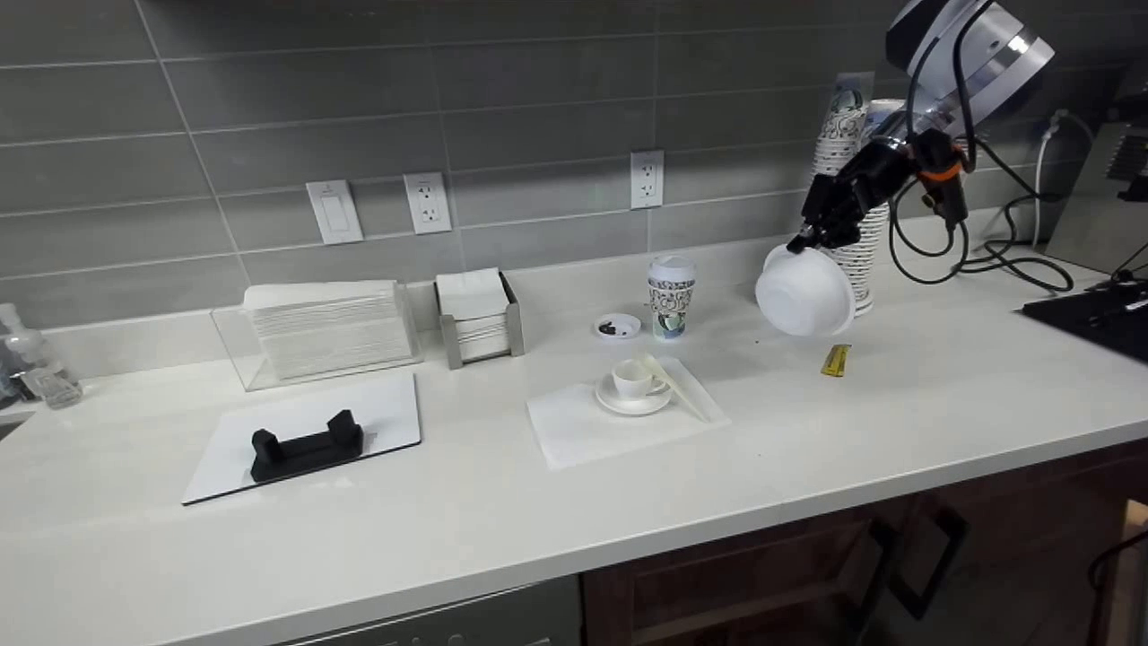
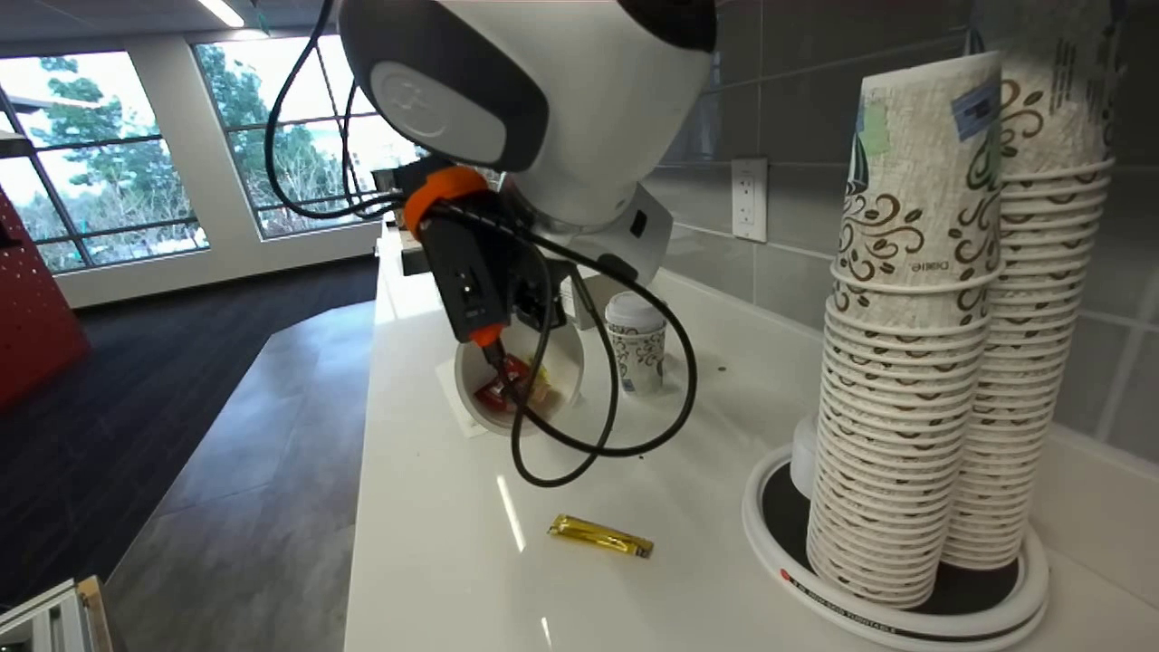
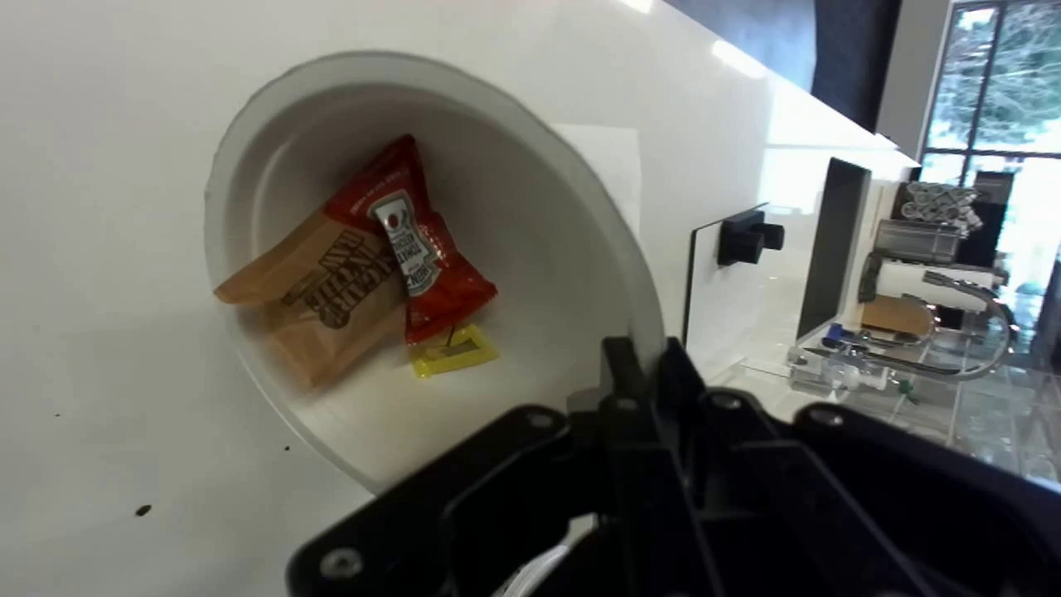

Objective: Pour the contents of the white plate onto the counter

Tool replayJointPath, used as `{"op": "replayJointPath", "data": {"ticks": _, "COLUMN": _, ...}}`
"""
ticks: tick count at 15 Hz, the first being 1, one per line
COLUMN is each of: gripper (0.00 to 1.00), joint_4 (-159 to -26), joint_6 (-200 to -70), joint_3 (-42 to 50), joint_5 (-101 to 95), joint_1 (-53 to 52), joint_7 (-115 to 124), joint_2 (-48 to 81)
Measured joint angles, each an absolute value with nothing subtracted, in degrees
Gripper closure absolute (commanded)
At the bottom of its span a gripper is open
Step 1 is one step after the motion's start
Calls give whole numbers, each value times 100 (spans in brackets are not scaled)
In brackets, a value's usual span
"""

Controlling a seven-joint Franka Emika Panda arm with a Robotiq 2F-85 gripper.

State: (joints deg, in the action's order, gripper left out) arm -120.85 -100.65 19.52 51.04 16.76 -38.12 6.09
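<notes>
The white dish is a deep white bowl [image 1: 804, 296], held tilted above the white counter [image 1: 448, 547]. Its inside shows in an exterior view [image 2: 566, 362] and in the wrist view [image 3: 547, 249]. My gripper [image 3: 646, 344] is shut on its rim, one finger inside and one outside; in an exterior view the gripper [image 1: 803, 240] comes from the upper right. In the bowl lie a red ketchup packet [image 3: 439, 274], a brown sugar packet [image 3: 331, 290] and a small yellow packet [image 3: 456, 352]. A gold packet [image 2: 600, 536] lies on the counter, also in an exterior view [image 1: 836, 361].
A lidded paper cup [image 1: 671, 301], a small dish [image 1: 617, 325] and a white cup on a saucer [image 1: 632, 379] stand beside the bowl. Tall paper-cup stacks [image 2: 892, 435] stand on a turntable [image 2: 770, 507] by the wall. Napkins [image 1: 327, 327] and a board [image 1: 305, 449] are farther along.
</notes>
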Motion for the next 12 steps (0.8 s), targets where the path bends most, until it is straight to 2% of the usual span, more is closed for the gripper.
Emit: {"op": "replayJointPath", "data": {"ticks": 12, "gripper": 98, "joint_4": -10981, "joint_6": -7769, "joint_3": 1957, "joint_5": 6430, "joint_1": 3008, "joint_7": -4781, "joint_2": 2203}}
